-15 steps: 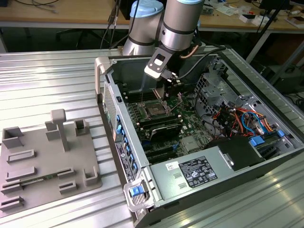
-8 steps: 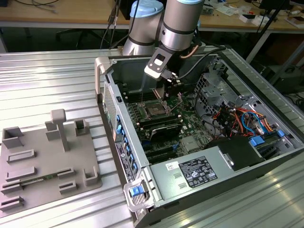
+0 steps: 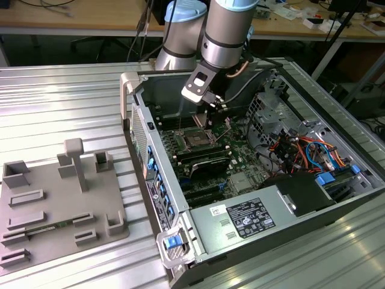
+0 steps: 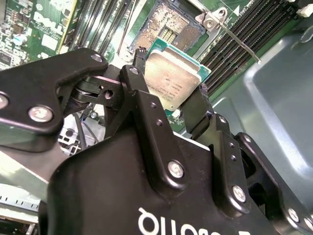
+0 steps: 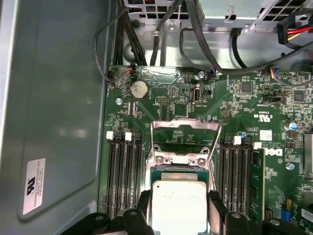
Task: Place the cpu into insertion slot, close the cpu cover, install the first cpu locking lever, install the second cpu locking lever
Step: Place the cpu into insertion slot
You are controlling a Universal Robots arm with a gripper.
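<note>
**Exterior view.**
- The arm (image 3: 225, 30) reaches down into an open computer case (image 3: 157, 198) lying on a ribbed metal tabletop (image 3: 66, 102).
- The tool (image 3: 212, 108) hangs just above the insertion slot (image 3: 196, 139).
- A grey fixture tray (image 3: 60, 205) sits on the tabletop toward the exterior view's left, well apart from the work.
- Case walls enclose the board on every side.
- A cable bundle (image 3: 301, 150) lies toward the exterior view's right, away from the slot.

**Second wrist view.**
- The tool (image 4: 168, 87) is clenched on the cpu (image 4: 172, 78), with one finger against each of two opposite edges.
- The cpu's silver face is turned toward the camera.
- The cpu is near the insertion slot (image 4: 168, 27) but not seated, and the slot's contact field lies bare.
- A locking lever (image 4: 239, 41) stands swung free, just beside the slot.
- Memory slots (image 4: 254, 24) run close alongside.

**First wrist view.**
- The cpu (image 5: 178, 200) is held in the tool.
- The cpu cover (image 5: 186, 122) is tipped up on its hinge just beyond the cpu.
- Memory slots (image 5: 122, 176) line both flanks of the socket.

**Progress (judged).**
- The first step is in hand and none of the four is complete.
- The chip is unseated, the cover is open and the lever in view is unlatched.

**Clearance (judged).**
- Room is narrow sideways, between the slot banks and the raised cover.
- The socket is open from overhead.
</note>
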